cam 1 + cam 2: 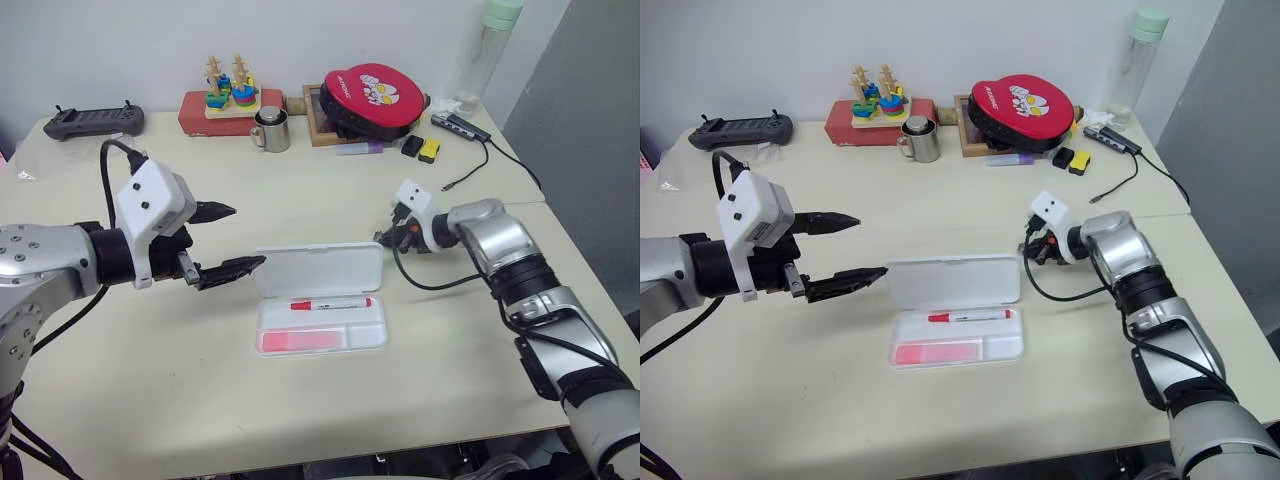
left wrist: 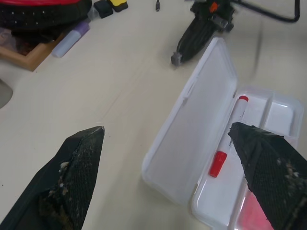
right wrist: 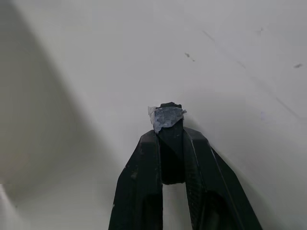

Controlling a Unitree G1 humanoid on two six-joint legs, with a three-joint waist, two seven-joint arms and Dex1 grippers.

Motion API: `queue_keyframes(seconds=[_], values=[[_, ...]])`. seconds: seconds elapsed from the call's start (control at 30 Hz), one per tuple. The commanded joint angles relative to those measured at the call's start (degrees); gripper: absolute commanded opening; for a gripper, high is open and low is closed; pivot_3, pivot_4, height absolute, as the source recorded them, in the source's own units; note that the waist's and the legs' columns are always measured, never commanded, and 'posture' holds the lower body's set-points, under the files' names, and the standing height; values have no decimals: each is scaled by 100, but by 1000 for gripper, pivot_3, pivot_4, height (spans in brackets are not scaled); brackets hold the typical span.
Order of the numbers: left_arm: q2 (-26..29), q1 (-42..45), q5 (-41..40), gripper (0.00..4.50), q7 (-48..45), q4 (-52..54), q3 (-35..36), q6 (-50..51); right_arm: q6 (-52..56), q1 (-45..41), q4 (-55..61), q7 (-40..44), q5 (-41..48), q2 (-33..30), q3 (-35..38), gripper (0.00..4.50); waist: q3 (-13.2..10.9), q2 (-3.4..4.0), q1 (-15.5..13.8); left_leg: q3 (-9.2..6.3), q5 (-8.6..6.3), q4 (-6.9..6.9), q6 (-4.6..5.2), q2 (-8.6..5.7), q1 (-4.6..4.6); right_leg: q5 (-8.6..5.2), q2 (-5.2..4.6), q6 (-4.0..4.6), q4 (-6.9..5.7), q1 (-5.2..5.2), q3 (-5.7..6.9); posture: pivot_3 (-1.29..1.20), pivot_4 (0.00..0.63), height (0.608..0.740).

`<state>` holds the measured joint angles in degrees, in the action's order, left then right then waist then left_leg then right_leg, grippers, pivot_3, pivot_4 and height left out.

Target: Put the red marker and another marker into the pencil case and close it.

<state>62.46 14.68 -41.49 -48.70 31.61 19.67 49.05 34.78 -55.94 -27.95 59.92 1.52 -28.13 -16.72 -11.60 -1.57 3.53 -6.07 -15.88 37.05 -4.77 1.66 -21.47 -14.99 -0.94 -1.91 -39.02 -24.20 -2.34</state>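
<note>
The white pencil case (image 1: 318, 270) lies open mid-table, its lid flat on the far side. The red marker (image 1: 332, 302) rests in the tray's rear slot, and a flat pink block (image 1: 300, 341) lies in the front compartment. My left gripper (image 1: 248, 236) hovers open just left of the lid with nothing between its fingers; the left wrist view shows the case (image 2: 201, 120) and red marker (image 2: 229, 139) past its fingertips. My right gripper (image 1: 383, 238) sits shut at the lid's far right corner, low over the table. In the right wrist view its fingertips (image 3: 166, 112) grip a small black object over bare tabletop.
Along the back edge stand a black controller (image 1: 93, 121), a stacking toy on a red box (image 1: 228, 88), a metal mug (image 1: 272, 130), a red round pouch (image 1: 375, 100), a purple pen (image 1: 360, 148) and a bottle (image 1: 490, 50). A cable (image 1: 480, 170) trails at right.
</note>
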Motion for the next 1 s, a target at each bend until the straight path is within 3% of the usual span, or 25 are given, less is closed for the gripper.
queue_keyframes(seconds=[0.03, 0.3, 0.5, 0.7, 0.9, 1.0], values=[[25, -122, -102, 4500, -57, 71, 385, -4, 152, -178, 800, 360, 268, -316, 299, 263, -2, 4, -9, 1, 0, -2, 0, 0, 0, 0, 0, 0, 1, -1, -1, 0, 150, 740], [164, -1242, -292, 4500, -825, 188, 1059, 57, 163, 40, 2442, 1536, 986, -1447, 606, 263, -8, 14, -18, 2, -1, -5, 1, 0, -1, -2, -1, -2, 6, -1, 0, 0, 150, 740], [211, -1559, -199, 4500, -1146, 215, 914, -155, 411, 476, 3621, 2011, 1594, -1825, 603, 263, -8, 13, -26, 3, -1, 0, 1, 0, 6, -2, -1, -2, 2, 6, -1, 0, 150, 740], [86, -1040, 233, 4500, -927, 17, -4, -574, 971, 1372, 5143, 1580, 1960, -1702, 171, 263, -5, 9, -36, -1, 0, 3, 1, 0, 10, -2, 0, -2, 1, 12, -1, 0, 150, 740], [76, -701, 566, 4500, -939, -334, -514, -835, 718, 1838, 5274, 1211, 1548, -1633, -392, 263, -6, 9, -35, 5, 0, 7, 1, -1, 13, -2, 1, -1, 1, 13, -5, 0, 150, 740], [59, -573, 792, 4500, -945, -659, -701, -985, 861, 1951, 5270, 782, 1443, -1253, -672, 263, -5, 9, -25, 5, 0, 3, 1, 0, 14, -2, 1, -1, 0, 11, -5, 0, 150, 740]])
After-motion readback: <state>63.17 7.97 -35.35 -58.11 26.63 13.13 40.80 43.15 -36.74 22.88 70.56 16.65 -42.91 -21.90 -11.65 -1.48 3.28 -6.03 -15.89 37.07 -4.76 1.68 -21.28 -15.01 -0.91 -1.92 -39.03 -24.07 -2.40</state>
